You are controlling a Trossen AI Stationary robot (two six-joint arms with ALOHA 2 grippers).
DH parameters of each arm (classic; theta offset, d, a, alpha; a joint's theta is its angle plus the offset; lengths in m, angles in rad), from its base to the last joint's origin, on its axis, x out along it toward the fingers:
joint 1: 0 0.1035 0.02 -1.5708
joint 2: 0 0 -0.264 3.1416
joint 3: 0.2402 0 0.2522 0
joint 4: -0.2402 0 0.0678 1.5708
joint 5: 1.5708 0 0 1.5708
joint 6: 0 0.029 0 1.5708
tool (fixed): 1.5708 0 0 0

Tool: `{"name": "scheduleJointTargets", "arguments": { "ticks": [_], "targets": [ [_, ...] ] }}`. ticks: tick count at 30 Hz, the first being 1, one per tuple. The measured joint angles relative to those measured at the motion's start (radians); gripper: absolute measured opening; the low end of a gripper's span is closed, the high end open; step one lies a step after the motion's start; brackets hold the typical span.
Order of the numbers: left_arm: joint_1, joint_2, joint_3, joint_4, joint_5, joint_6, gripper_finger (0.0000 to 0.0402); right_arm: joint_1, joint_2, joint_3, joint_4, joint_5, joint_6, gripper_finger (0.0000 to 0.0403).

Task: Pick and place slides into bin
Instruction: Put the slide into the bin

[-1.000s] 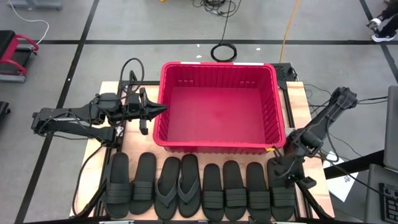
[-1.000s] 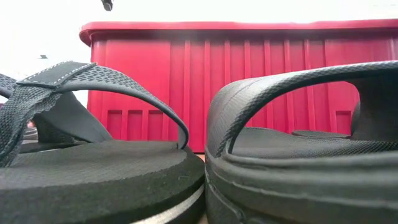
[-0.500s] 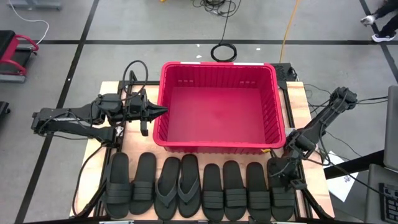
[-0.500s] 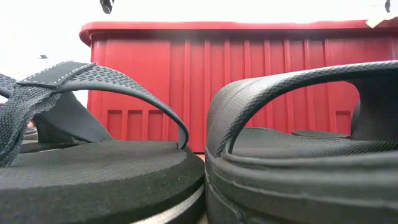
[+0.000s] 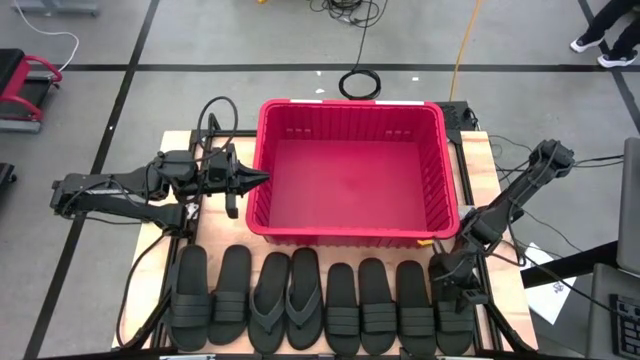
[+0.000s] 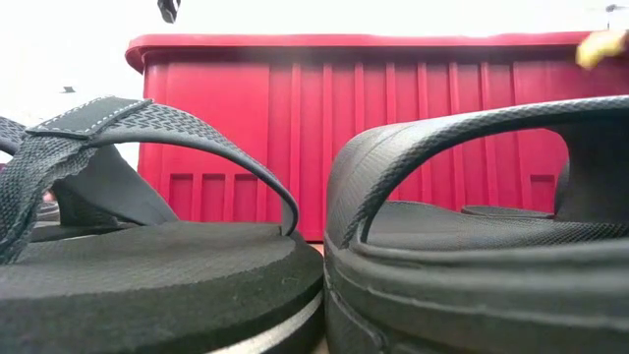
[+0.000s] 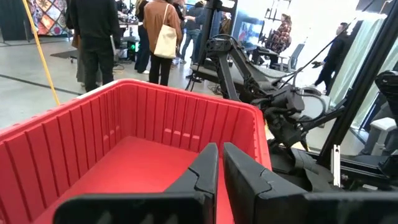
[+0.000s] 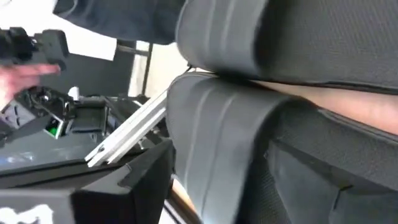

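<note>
Since a second ago the right end effector (image 5: 456, 296) has slid nearer, onto the rightmost slide; whether it grips I cannot tell; eight slides (image 5: 320, 300) lie in a row along the table's (image 5: 168, 142) near edge, long axes running near to far: six strapped, two thong; beyond, one red bin (image 5: 352, 235); the left end effector (image 5: 262, 176), clenched, hovers at its left rim.

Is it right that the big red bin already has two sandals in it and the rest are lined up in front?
Not quite. The high view shows the red bin is empty. All eight sandals are lined up in front of it.
</note>
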Motion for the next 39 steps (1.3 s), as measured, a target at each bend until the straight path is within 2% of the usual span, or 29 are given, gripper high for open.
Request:
{"name": "scheduleJointTargets", "arguments": {
  "ticks": [6,11,14,22,23,39],
  "targets": [
    [0.0,0.0,0.0,0.0,0.0,-0.008,0.0026,0.048,0.0,-0.092,0.154,0.001,0.135,0.0253],
    [0.0,0.0,0.0,0.0,0.0,-0.007,0.0026,0.081,0.0,-0.118,0.232,0.006,0.144,0.0231],
    [0.0,0.0,0.0,0.0,0.0,-0.007,0.0026,0.082,0.001,-0.12,0.271,0.006,0.151,0.0192],
    [0.0,0.0,0.0,0.0,0.0,-0.007,0.0026,0.083,0.001,-0.12,0.297,0.054,0.142,0.0026],
    [0.0,0.0,0.0,0.0,0.0,-0.007,0.0026,0.083,0.001,-0.12,0.298,0.052,0.141,0.0014],
    [0.0,0.0,0.0,0.001,0.0,-0.02,0.0026,0.083,-0.034,-0.103,0.412,0.0,0.219,0.0004]
  ]
}}
